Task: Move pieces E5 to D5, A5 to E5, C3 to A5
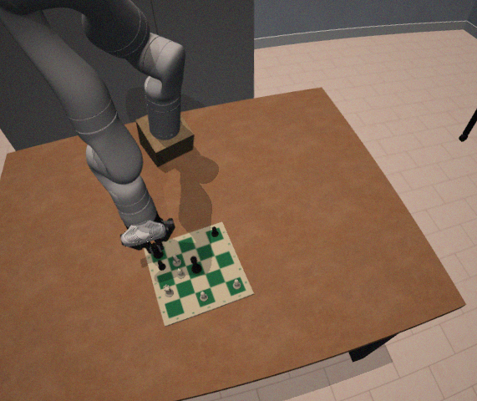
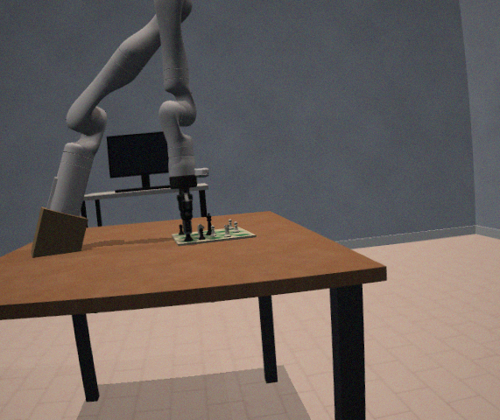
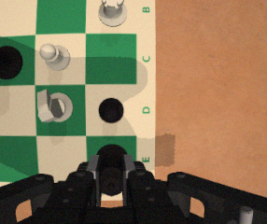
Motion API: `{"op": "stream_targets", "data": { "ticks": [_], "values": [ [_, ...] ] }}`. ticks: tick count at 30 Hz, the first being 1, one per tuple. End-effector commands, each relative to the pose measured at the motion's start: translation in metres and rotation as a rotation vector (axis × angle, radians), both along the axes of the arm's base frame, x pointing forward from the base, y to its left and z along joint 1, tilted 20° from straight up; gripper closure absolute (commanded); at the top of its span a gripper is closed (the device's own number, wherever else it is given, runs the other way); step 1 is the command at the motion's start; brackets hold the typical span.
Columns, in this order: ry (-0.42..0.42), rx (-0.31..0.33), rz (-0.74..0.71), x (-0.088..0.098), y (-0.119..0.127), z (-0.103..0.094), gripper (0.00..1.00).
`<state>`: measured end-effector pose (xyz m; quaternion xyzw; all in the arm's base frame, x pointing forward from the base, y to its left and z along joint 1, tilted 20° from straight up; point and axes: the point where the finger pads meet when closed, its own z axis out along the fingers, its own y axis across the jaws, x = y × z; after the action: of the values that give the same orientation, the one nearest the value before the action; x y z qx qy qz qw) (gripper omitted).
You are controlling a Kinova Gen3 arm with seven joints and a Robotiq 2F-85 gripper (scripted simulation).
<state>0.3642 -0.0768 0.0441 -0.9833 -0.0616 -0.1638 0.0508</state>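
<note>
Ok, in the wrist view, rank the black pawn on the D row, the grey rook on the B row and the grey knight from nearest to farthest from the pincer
1. Black round-headed pawn, D row, just ahead of the pincer.
2. Grey knight, ahead and left.
3. Grey crenellated rook, B row, far ahead.
</note>
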Motion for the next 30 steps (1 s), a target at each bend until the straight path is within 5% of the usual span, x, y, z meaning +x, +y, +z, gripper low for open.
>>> {"op": "stream_targets", "data": {
  "ticks": [1, 4, 11, 30],
  "values": [
    [-0.001, -0.001, 0.0, 0.0002, -0.0002, 0.0004, 0.84],
    [-0.001, -0.001, 0.0, 0.0002, -0.0002, 0.0004, 0.84],
    [-0.001, -0.001, 0.0, 0.0002, -0.0002, 0.0004, 0.59],
    [-0.001, -0.001, 0.0, -0.0021, -0.0011, 0.0072, 0.59]
  ]
}}
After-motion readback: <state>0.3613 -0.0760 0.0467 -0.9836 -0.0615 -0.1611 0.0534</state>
